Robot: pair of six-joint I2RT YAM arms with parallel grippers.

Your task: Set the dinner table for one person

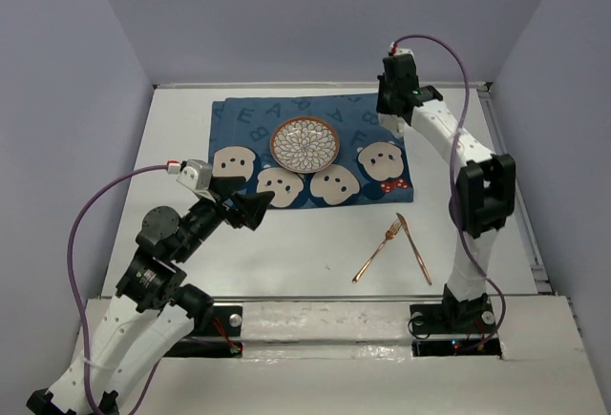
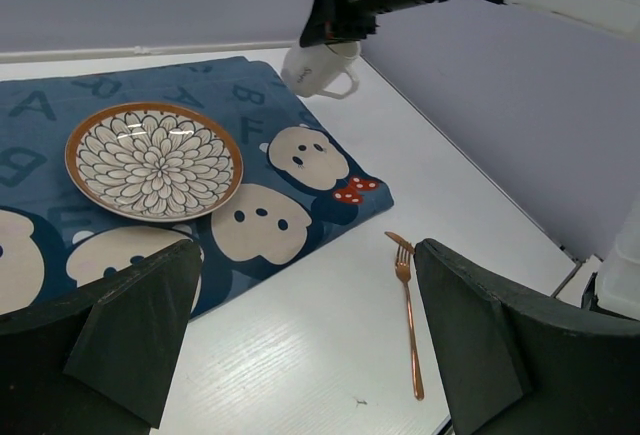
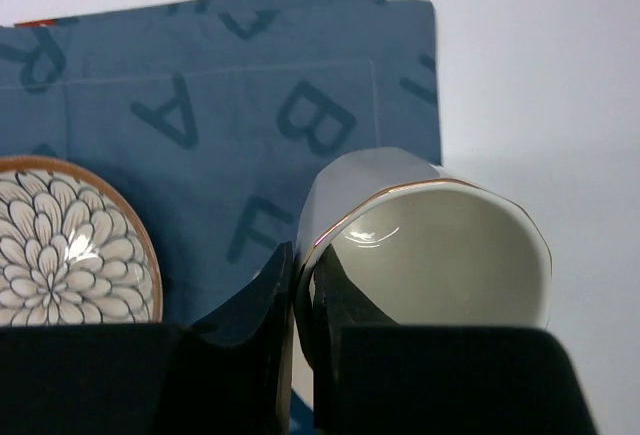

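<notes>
Where the left arm (image 1: 162, 243) reaches over the near left of the counter (image 1: 286, 253), the left jaws stand wide apart with nothing between them. Their dark fingers (image 2: 130, 325) frame the left wrist view. They hang above the near edge of the blue mat (image 1: 239, 119), so bare white counter lies under and just in front of them.

The mat lies flat on the far middle of the counter, printed with dark letters and cartoon faces. On it, about at its centre, sits a round plate (image 1: 305, 144) with a brown rim. Its face shows only a pattern of pale petals with dark outlines.

Further right, the right jaws are clamped on the wall of a pale mug (image 2: 322, 67), pinching it near the rim. They hold the mug in the air over the mat's far right corner. The mug is tipped so its mouth faces the right wrist camera, and the inside shows plain glaze with a small glint. The counter lies below these jaws, apart from them.

Near the right arm's base (image 1: 453, 315), a copper fork (image 1: 377, 253) and knife (image 1: 414, 248) lie on bare counter in front of the mat's near right corner. Their far ends come close together and their near ends splay apart.
</notes>
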